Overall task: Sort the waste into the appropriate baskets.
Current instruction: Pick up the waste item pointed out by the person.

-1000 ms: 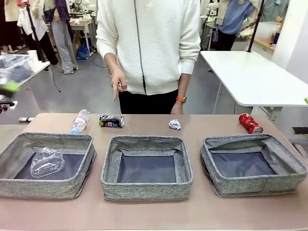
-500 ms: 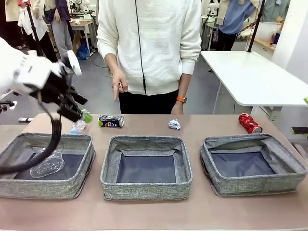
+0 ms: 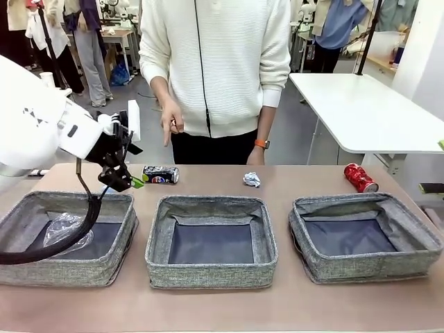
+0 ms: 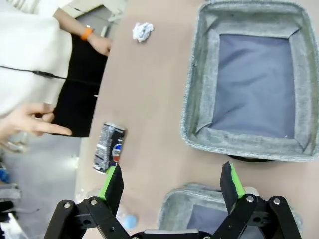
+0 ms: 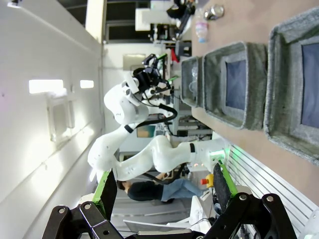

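While the person (image 3: 215, 62) stands at the far side with one hand (image 3: 170, 126) pointing downward, the left claw (image 4: 170, 168) hangs over the far-left strip of the counter (image 3: 208, 309), its green pads spread wide with nothing between them. I judge this to be the reach for the next piece of litter. In the left wrist view the dark can (image 4: 108, 148) lies on its side just off one pad. Near the bottom edge a pale blue cap suggests the clear bottle (image 4: 128, 220) lies close under the claw (it is blurred, so I cannot be sure), beside the far rim of the left basket (image 3: 111, 202).

The next move calls for settling on one of the two, squaring the jaws across its narrow width, then lowering and closing; a can on its side may roll.

The left basket holds one crushed bottle (image 3: 66, 232) on its dark bottom. The middle basket (image 3: 208, 203) and right basket (image 3: 368, 201) hold nothing. On the counter, the paper ball (image 3: 252, 180) lies beyond the middle basket and the red can (image 3: 361, 177) beyond the right one, both well apart from the left claw. The right claw (image 5: 164, 169) is spread as well, gripping nothing, held off from the baskets.
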Controlling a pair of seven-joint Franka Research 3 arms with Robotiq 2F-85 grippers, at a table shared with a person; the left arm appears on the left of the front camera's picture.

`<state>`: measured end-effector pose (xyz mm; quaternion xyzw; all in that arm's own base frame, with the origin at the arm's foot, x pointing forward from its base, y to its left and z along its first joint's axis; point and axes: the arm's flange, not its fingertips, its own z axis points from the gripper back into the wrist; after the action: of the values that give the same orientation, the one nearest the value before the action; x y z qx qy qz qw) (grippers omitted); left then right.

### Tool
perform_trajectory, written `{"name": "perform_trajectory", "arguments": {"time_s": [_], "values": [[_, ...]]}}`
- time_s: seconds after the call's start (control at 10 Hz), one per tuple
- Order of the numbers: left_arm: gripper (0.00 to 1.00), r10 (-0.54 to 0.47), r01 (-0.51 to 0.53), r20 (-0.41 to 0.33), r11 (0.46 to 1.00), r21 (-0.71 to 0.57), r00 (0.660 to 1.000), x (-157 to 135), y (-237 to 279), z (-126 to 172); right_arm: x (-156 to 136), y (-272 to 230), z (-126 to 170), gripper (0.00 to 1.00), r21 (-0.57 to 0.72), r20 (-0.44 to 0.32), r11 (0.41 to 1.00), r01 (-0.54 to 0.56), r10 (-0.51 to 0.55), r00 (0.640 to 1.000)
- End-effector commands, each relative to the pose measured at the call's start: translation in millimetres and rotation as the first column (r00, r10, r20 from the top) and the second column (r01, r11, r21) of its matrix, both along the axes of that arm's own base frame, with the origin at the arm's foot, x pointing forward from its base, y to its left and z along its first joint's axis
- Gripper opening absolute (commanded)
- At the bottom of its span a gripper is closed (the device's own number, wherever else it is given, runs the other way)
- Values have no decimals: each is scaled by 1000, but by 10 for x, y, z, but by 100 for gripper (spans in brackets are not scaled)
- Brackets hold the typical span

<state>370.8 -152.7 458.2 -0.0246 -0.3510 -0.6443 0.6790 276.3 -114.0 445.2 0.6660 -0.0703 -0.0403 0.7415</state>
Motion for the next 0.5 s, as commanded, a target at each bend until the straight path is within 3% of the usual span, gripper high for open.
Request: {"name": "perform_trajectory", "arguments": {"time_s": [0.0, 0.2, 0.3, 0.4], "values": [[100, 22, -24, -47, 999, -46, 999, -52, 65, 98, 12, 10, 66, 100, 27, -11, 1000, 10, -10, 1000], [100, 10, -10, -31, 1000, -20, 999, -11, 26, 6, 12, 10, 66, 100, 27, -11, 1000, 10, -10, 1000], [100, 72, -64, -71, 992, 112, 995, 143, -14, 91, 12, 10, 66, 100, 27, -11, 1000, 10, -10, 1000], [100, 67, -34, -119, 966, 257, 991, 456, -71, 197, 12, 10, 66, 100, 27, -11, 1000, 10, -10, 1000]]}}
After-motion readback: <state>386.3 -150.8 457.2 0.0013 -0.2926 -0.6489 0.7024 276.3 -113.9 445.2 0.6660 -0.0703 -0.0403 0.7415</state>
